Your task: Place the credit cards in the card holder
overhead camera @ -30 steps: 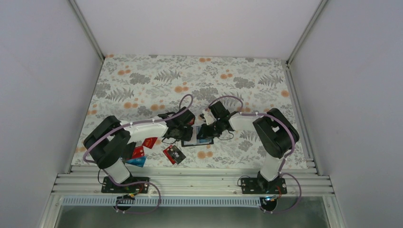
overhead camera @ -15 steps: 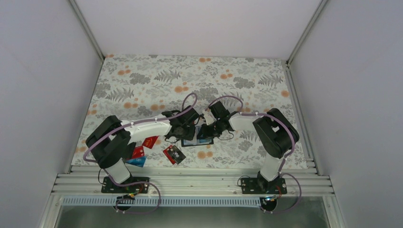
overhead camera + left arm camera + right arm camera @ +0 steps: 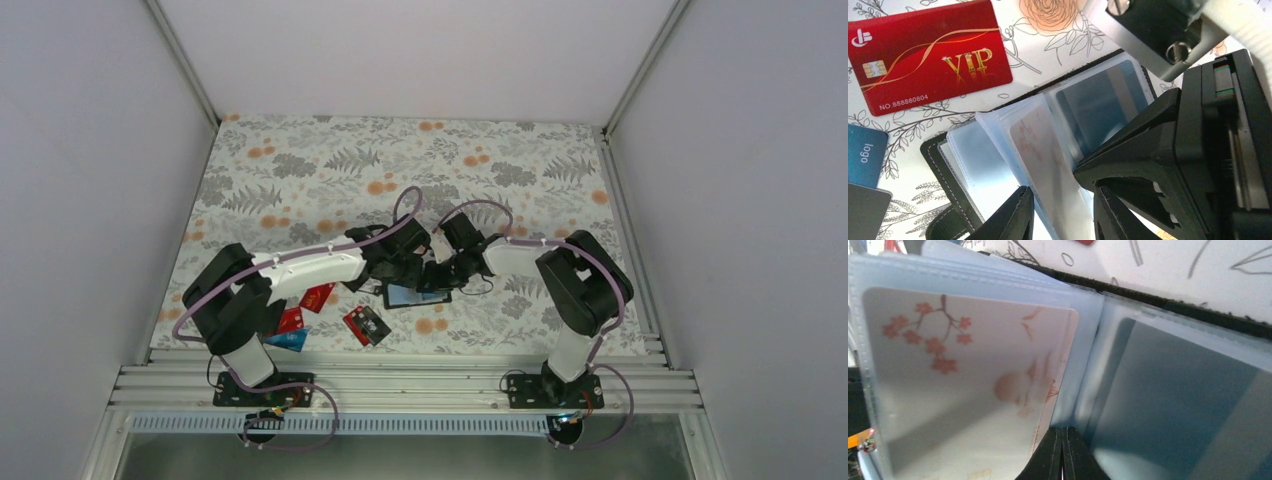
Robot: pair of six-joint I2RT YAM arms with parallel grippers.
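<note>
The card holder (image 3: 415,296) lies open on the flowered table, its clear sleeves fanned up (image 3: 973,160). A white card with pink blossom print (image 3: 1040,145) (image 3: 963,370) stands in a raised sleeve. My left gripper (image 3: 1063,212) (image 3: 405,262) holds that card, one finger on each side of it. Shut with nothing held, my right gripper (image 3: 1063,452) (image 3: 440,277) presses its tips into the holder's spine. A dark card (image 3: 1178,400) sits in the sleeve to the right. Loose credit cards lie nearby: a red VIP one (image 3: 928,52), a blue one (image 3: 863,162).
More loose cards lie left of the holder near the table's front edge: red ones (image 3: 316,298) (image 3: 291,320), a blue one (image 3: 288,340) and a red and black pair (image 3: 367,324). The two wrists almost touch above the holder.
My left gripper has moved right and a little away from the front edge, closer over the holder. The holder has turned slightly. The right arm has hardly moved.
</note>
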